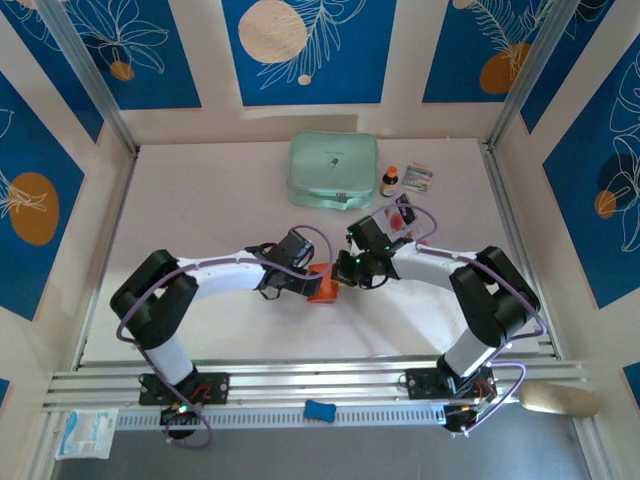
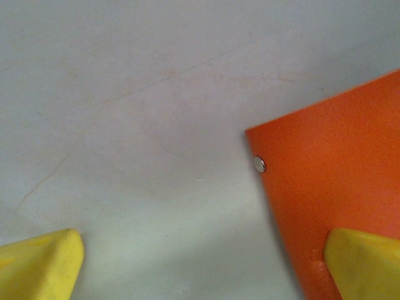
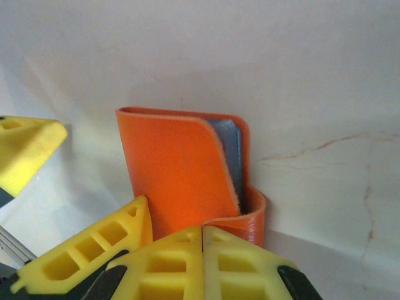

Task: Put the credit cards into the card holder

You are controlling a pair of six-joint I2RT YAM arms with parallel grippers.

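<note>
The orange card holder point(image 1: 322, 287) lies mid-table between both grippers. In the right wrist view the card holder point(image 3: 175, 169) is partly folded open, its greyish inside point(image 3: 230, 150) showing along the right. My right gripper point(image 3: 203, 240) is shut, fingertips together at the holder's curled near edge, which is pinched between them. My left gripper point(image 2: 203, 269) is open wide, and one yellow finger point(image 2: 365, 262) hovers over the holder point(image 2: 337, 187) near its snap button point(image 2: 260, 164). The credit cards point(image 1: 403, 213), with red marks, lie behind the right arm, partly hidden by its cable.
A large mint-green zip case point(image 1: 332, 170) sits at the back centre. A small bottle point(image 1: 389, 181) and a printed packet point(image 1: 418, 178) stand to its right. Metal rails and patterned walls border the white table point(image 1: 200, 210).
</note>
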